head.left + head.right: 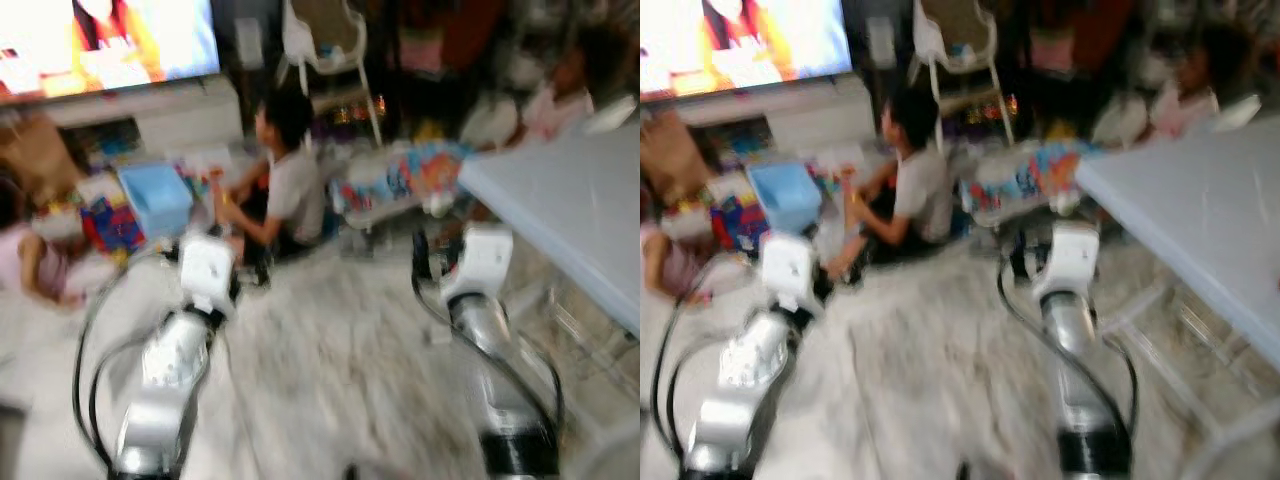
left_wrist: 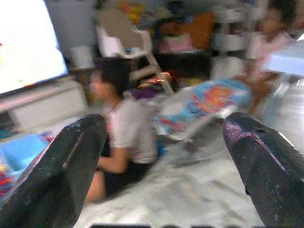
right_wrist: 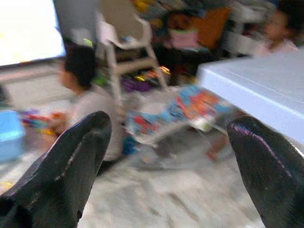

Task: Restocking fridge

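The head views are blurred, so fine detail is unsure. Both silver arms reach forward and down over a pale marbled floor (image 1: 330, 370), neither carrying anything. The left tool (image 2: 161, 166) has its two black fingers (image 2: 61, 175) spread wide with only open air between them; the right tool (image 3: 166, 166) is likewise spread, its fingers (image 3: 66, 166) well apart and gripping nothing. Ahead of the left arm a person (image 1: 285, 180) in a grey shirt sits on the floor, turned toward a large bright television (image 1: 100, 40) that stands on a low white cabinet (image 1: 170, 115). Near that person lie a light blue box (image 1: 155, 198) and a scatter of colourful toys (image 1: 110, 225). A second person (image 1: 30, 260) in pink sits on the floor at the far left of the head view. Behind the seated person stands a white high chair (image 1: 325, 50), and beside it on the floor rests a colourful patterned baby bouncer (image 1: 400, 175). To the right of the right arm is a white bench (image 1: 570, 200), its top bare where it can be seen. Past the far corner of the bench a third person (image 3: 280, 33) in a pale top is near cluttered shelves (image 2: 190, 33). No fridge or goods for stocking can be made out in these views.
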### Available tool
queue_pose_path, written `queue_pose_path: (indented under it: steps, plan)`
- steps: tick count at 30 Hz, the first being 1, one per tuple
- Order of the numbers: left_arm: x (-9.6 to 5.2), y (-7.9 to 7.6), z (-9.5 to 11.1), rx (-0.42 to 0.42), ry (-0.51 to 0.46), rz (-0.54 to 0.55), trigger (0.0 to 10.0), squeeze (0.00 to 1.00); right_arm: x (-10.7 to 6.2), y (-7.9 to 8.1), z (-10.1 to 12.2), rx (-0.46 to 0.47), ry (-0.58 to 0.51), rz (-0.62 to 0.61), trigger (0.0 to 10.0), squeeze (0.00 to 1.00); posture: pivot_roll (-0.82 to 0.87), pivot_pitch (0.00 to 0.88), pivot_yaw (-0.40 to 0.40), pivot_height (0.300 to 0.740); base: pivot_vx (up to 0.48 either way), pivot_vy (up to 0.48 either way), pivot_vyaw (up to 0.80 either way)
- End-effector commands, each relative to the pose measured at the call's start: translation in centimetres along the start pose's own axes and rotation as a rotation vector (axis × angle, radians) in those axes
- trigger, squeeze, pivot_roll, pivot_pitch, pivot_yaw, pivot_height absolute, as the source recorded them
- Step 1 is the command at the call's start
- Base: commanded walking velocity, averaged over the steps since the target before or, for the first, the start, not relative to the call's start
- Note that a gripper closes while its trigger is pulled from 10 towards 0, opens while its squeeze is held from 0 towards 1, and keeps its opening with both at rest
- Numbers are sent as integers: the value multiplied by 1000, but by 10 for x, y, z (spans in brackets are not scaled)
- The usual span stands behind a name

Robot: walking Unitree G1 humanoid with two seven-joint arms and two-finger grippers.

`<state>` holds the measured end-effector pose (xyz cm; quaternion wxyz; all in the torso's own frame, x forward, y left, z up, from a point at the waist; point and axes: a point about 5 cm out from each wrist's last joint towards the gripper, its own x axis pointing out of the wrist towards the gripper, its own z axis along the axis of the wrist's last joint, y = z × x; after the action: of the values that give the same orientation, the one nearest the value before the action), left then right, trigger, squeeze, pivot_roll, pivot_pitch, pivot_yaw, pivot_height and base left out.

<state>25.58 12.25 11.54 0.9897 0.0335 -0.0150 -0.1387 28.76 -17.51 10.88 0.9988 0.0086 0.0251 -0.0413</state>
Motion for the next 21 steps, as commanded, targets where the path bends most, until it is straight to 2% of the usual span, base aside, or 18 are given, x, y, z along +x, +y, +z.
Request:
queue_pose_path:
  steps: [1,6,21]
  plan:
    - [2,4,9,21,-32,-3,10000,0,2,4,13,-14,-48,-3,10000,0,17,11,-24,740,274,0,-800]
    - [4,1,10,9,-37,-16,10000,0,3,6,17,-12,-59,-8,10000,0,21,8,-24,740,313,0,-800]
    - [5,0,7,8,-32,-21,10000,0,-1,6,16,-11,-54,-19,10000,0,14,0,-23,740,447,0,-800]
